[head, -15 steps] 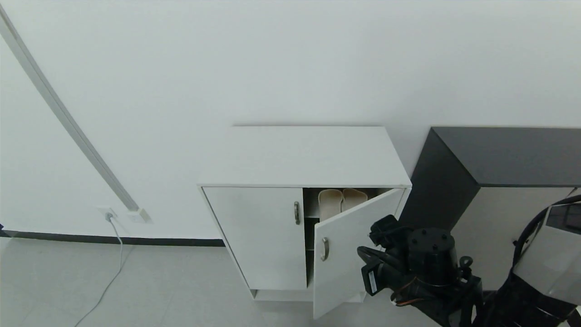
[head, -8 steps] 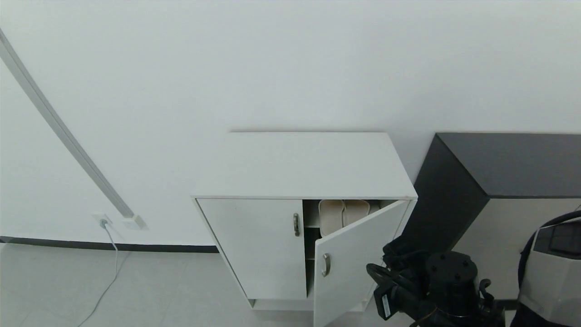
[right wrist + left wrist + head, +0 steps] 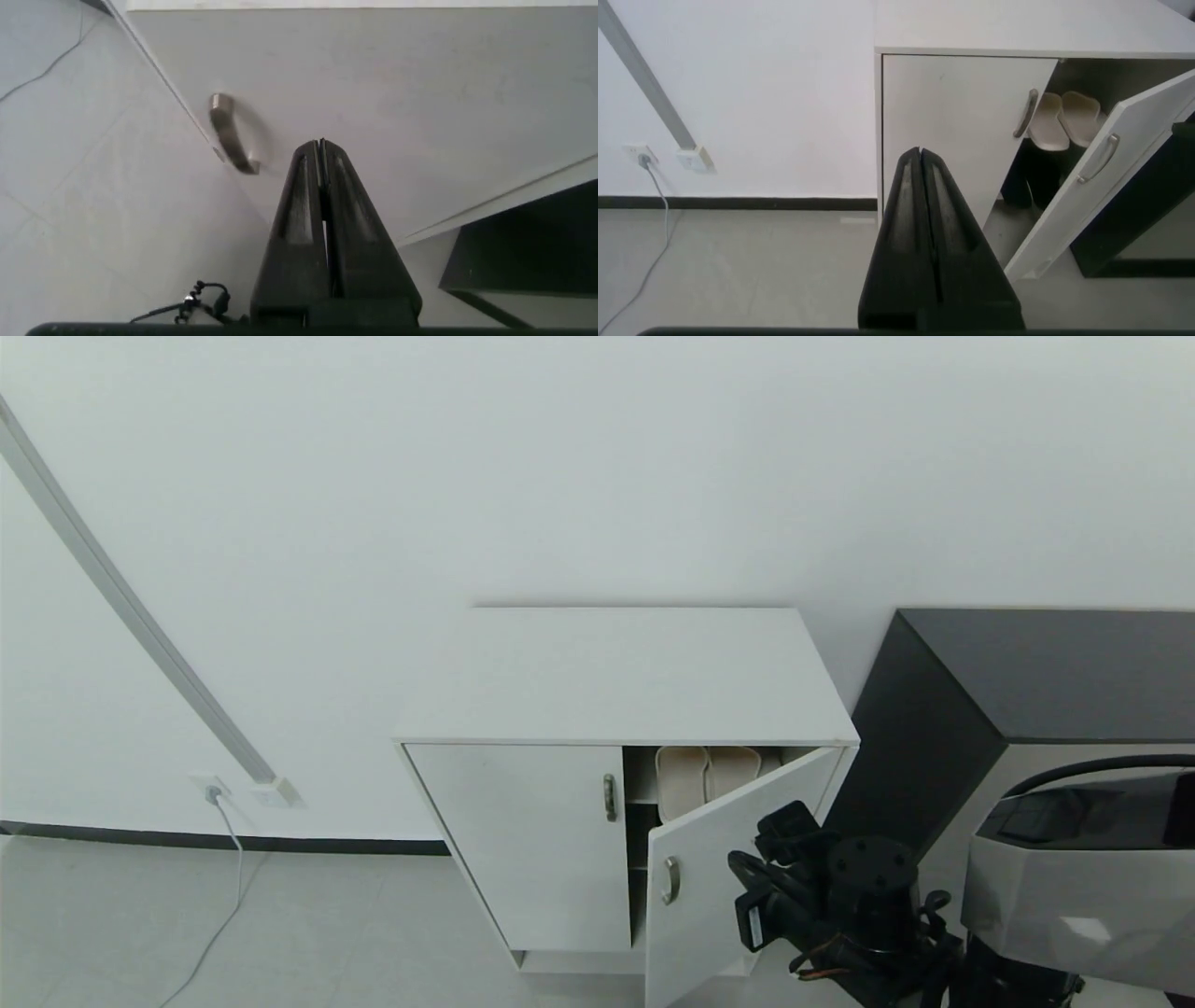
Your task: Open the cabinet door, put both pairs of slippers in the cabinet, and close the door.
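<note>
The white cabinet (image 3: 635, 672) stands against the wall with its left door (image 3: 523, 840) shut and its right door (image 3: 719, 859) swung about halfway out. A beige pair of slippers (image 3: 707, 773) lies on the upper shelf inside, also seen as slippers (image 3: 1064, 117) in the left wrist view. The space under that shelf is dark. My right gripper (image 3: 320, 147) is shut, its tips at the outer face of the right door (image 3: 420, 93) beside the handle (image 3: 234, 135). My left gripper (image 3: 921, 154) is shut and empty, back from the cabinet and pointing at the left door (image 3: 957, 121).
A black cabinet (image 3: 1027, 663) stands close on the right of the white one. A wall socket with a cable (image 3: 217, 795) and a slanted conduit (image 3: 121, 597) are at the left. Open grey floor (image 3: 280, 933) lies to the left of the cabinet.
The head camera shifted, so the cabinet sits lower in the picture. My right arm dipped, then came back up and left toward the right door. The door's angle looks unchanged.
</note>
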You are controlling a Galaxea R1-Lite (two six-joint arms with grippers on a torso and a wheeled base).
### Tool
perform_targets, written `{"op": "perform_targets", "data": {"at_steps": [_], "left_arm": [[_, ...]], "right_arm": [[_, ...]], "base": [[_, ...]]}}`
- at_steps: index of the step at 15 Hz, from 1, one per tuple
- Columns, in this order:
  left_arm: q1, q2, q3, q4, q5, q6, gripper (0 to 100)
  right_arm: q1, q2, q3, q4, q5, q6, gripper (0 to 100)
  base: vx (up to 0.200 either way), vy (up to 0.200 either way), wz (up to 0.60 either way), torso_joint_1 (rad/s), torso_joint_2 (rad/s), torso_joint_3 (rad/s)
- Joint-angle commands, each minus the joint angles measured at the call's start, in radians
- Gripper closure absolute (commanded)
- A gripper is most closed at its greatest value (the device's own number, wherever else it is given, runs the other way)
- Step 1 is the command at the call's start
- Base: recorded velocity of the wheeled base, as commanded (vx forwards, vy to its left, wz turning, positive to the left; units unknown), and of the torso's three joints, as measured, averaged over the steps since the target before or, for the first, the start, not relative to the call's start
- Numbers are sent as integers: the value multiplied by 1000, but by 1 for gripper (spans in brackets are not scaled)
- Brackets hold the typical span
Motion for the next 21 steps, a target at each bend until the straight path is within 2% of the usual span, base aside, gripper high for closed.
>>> {"op": "perform_targets", "data": {"at_steps": [1, 21], "left_arm": [[0, 0, 0, 0, 0, -1, 100], [0, 0, 0, 0, 0, 0, 100]], "right_arm": [[-11, 53, -45, 2, -2, 1, 100], [-108, 145, -372, 194, 2, 1, 100]], "base": [[0, 0, 0, 0, 0, 0], [0, 0, 0, 0, 0, 0]]}}
